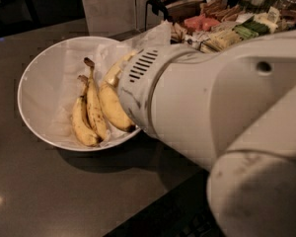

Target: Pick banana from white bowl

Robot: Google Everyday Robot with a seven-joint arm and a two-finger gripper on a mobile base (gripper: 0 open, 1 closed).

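Note:
The white bowl (pixel 28 78), wide and lined with crinkled white paper, sits on the dark counter at the left. The banana (pixel 111 105) is held in my gripper over the bowl's right side, yellow with a dark tip pointing toward the near rim. Its upper end disappears behind my arm. Two more speckled bananas (pixel 89 113) lie paired just to its left. My white arm (pixel 197 98) reaches in from the right over the bowl's right rim. My gripper is hidden behind the arm's vented end, somewhere above the bowl's far right part.
Snack packets (pixel 222 31) and a black wire rack (pixel 175 9) stand behind the bowl at the back right. The dark counter (pixel 49 191) ends in a diagonal edge at the lower right, with dark floor beyond it.

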